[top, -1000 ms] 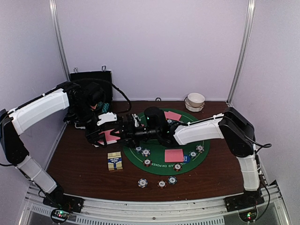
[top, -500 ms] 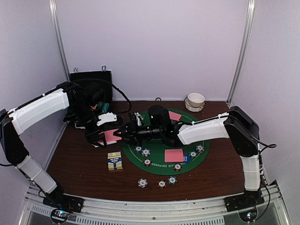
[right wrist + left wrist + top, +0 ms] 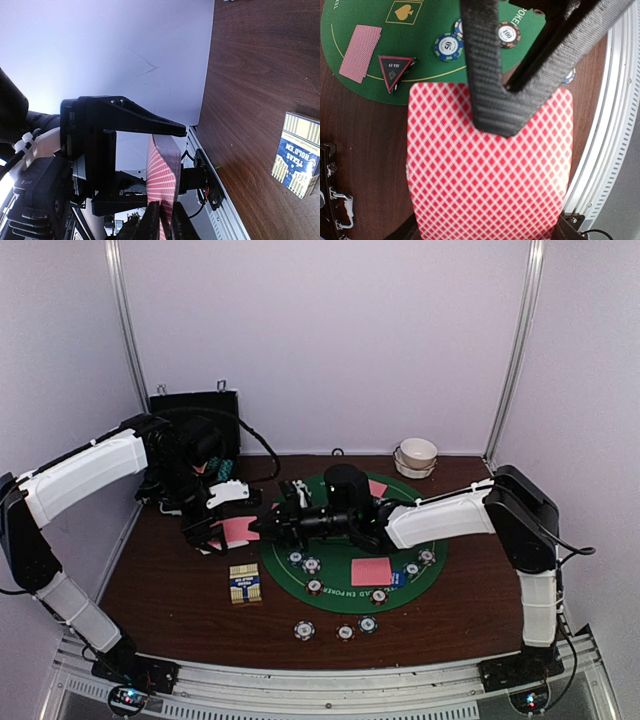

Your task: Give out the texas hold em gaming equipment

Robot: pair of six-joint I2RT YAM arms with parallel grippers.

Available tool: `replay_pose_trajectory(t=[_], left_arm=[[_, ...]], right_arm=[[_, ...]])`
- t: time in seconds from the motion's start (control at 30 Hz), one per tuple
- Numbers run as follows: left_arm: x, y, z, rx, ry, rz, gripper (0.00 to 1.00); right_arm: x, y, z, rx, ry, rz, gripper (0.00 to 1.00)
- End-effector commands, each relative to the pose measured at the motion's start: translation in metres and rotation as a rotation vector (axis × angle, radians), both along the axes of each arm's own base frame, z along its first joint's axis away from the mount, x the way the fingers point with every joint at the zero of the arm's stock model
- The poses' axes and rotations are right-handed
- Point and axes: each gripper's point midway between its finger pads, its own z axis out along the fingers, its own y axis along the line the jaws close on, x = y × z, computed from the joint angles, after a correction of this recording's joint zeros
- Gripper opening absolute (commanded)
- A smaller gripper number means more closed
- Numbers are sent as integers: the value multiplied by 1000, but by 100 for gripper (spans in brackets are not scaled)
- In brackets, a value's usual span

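The left claw (image 3: pixel 226 528) is clenched on the pink-backed deck (image 3: pixel 490 175) and holds it above the tabletop (image 3: pixel 170 590), just left of the green mat (image 3: pixel 345 553). The right claw (image 3: pixel 268 528) reaches leftward across the mat to meet the deck. In the right wrist view its fingers (image 3: pixel 150 225) sit on either side of the deck's edge, but whether they are pinched on a card or slack cannot be told.

The task looks partly done. One dealt card (image 3: pixel 371 571) lies on the near right of the mat and another card (image 3: pixel 372 487) lies at its far edge. Striped chips are spread over the mat: a cluster at the near left (image 3: pixel 312 564) and a pair at the right (image 3: pixel 427 557). Three more chips (image 3: pixel 345 633) sit in a row on the bare tabletop just near of the mat. The red triangular marker (image 3: pixel 395 67) rests on the mat's edge.

The deck is thick, so most of the cards appear undealt, and the step in hand seems to be drawing a card from it. The card box (image 3: pixel 245 583) lies near of the deck, and the white bowl (image 3: pixel 417 453) stands at the far right.
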Motion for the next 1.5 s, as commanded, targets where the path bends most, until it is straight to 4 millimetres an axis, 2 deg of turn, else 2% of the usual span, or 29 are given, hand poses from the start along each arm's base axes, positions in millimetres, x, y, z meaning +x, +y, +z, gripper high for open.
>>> replay_pose_trajectory(t=[0.0, 0.13, 0.47, 0.73, 0.87, 0.93, 1.17, 1.37, 1.47], left_arm=[[1, -2, 11, -28, -41, -12, 0], [1, 0, 11, -21, -43, -12, 0], [0, 3, 8, -6, -45, -16, 0], [-1, 4, 7, 0, -42, -15, 0], [-1, 5, 6, 3, -41, -13, 0], [-1, 6, 7, 3, -43, -13, 0], [2, 13, 3, 32, -50, 1, 0], [0, 16, 3, 25, -43, 7, 0], [0, 16, 3, 21, -40, 12, 0]], right_arm=[[-3, -8, 29, 66, -20, 13, 5], [4, -19, 34, 75, -14, -3, 0], [24, -54, 28, 80, 46, -42, 0], [45, -91, 19, 8, 28, -79, 0], [62, -111, 14, -65, -17, -101, 0], [69, -126, -5, -194, -33, -108, 0], [94, -162, -26, -553, -289, -89, 0], [122, -192, -21, -909, -616, -63, 0], [134, -199, -16, -1112, -826, -32, 0]])
